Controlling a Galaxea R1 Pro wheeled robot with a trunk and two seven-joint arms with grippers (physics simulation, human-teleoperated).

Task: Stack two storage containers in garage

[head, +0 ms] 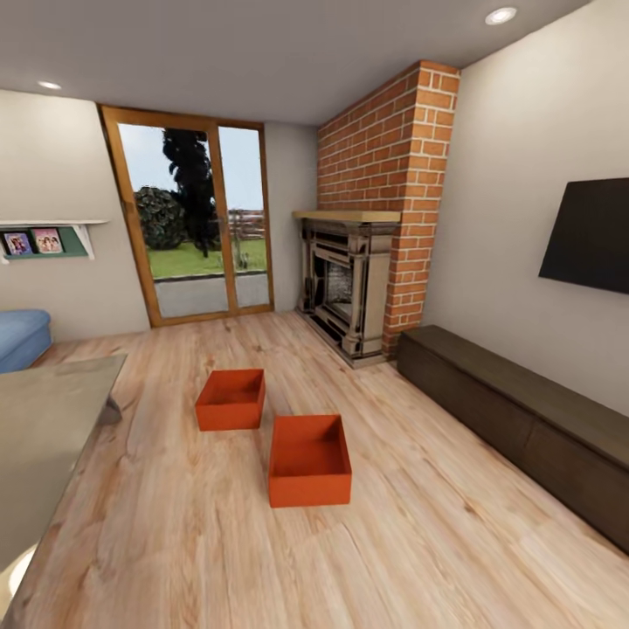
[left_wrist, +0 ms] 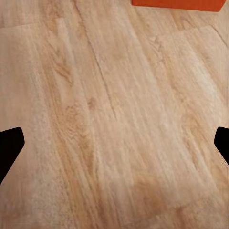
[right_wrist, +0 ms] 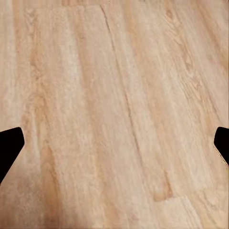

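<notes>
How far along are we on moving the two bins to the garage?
Nothing looks done yet. Both storage containers, the nearer one and the farther one, sit empty and apart on the living room's wood-plank floor near the fireplace. Nothing is in hand: the left tool and right tool are open over bare planks. Left: pick up both, carry them to the garage, stack them.

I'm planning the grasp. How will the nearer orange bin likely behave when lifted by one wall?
The nearer bin looks empty with thin walls, so it is probably light. Its walls look straight and crisp, suggesting stiffness. Held by one wall, it would probably tilt; its broad flat base should keep it from rolling on the wood floor.
</notes>
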